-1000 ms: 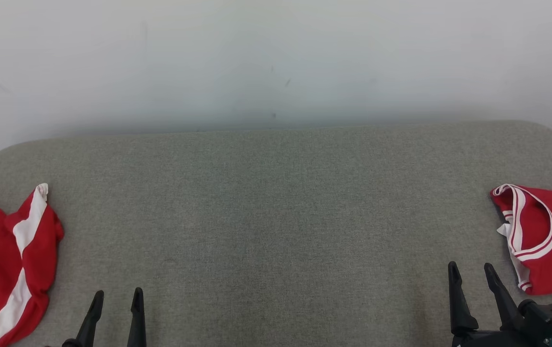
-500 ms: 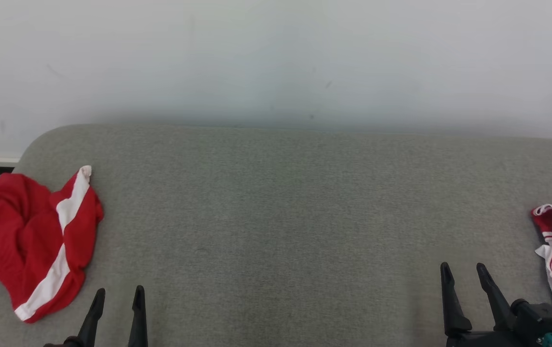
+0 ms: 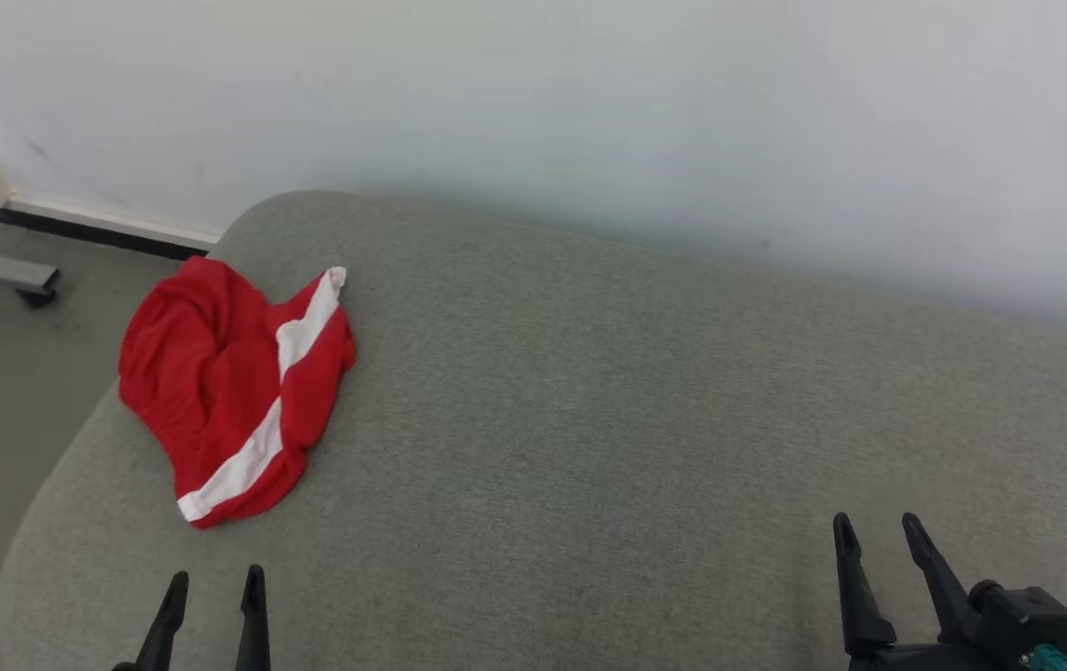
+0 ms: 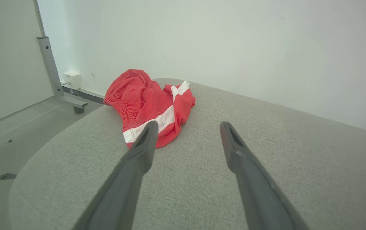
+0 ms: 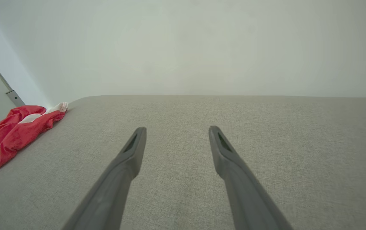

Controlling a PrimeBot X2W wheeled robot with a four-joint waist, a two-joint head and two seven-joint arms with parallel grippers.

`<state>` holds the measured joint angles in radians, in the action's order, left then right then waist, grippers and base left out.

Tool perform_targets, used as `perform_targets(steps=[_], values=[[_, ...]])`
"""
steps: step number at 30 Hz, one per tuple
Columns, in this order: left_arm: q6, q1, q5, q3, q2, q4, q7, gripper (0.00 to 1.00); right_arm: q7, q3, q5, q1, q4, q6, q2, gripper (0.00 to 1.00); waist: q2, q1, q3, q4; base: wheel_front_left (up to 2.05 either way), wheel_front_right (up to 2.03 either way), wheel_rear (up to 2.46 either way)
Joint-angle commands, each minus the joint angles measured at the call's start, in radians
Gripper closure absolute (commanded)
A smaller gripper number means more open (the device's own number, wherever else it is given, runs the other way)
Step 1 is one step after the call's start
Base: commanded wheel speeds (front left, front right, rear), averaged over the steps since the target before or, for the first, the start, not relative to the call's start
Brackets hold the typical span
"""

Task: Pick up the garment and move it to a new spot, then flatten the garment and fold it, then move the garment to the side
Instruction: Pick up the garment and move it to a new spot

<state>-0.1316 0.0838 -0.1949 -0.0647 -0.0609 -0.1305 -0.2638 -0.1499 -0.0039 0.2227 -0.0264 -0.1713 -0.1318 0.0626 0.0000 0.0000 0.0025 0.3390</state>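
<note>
A crumpled red garment [image 3: 230,387] with a white stripe lies near the left end of the grey padded surface [image 3: 636,419]. In the left wrist view the garment [image 4: 147,100] sits just beyond the fingertips, a little left of centre. My left gripper [image 3: 213,584] stands open at the lower left, short of the garment, with nothing between its fingers. At the lower right my right gripper [image 3: 875,531] is open and empty over bare fabric. The right wrist view has the garment [image 5: 16,131] far off at its left edge.
A pale wall [image 3: 589,112] runs behind the surface. Bare floor [image 3: 2,373] lies beyond the rounded left end, with a grey metal foot on a caster [image 3: 6,275] and a white box [image 4: 71,80] low on the wall.
The head camera has swung left: the striped garment now lies further into the picture, and a second red garment at the right has left the view. Both grippers have moved over the surface, open.
</note>
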Motion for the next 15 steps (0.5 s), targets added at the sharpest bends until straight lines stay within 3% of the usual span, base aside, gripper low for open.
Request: perform_targets(steps=[1, 15], values=[[0.003, 0.006, -0.012, -0.006, -0.001, 0.002, 0.0, 0.0, -0.008, 0.01, 0.006, -0.002, 0.0, 0.002, 0.004, 0.0, 0.0, 0.0, 0.002, 0.078, 0.0, 0.0, 0.0], [0.002, 0.028, -0.009, -0.018, 0.0, 0.006, 0.0, 0.0, -0.018, 0.04, -0.003, 0.002, -0.009, 0.002, 0.009, 0.0, 0.0, 0.0, -0.001, 0.148, 0.0, 0.0, 0.0]])
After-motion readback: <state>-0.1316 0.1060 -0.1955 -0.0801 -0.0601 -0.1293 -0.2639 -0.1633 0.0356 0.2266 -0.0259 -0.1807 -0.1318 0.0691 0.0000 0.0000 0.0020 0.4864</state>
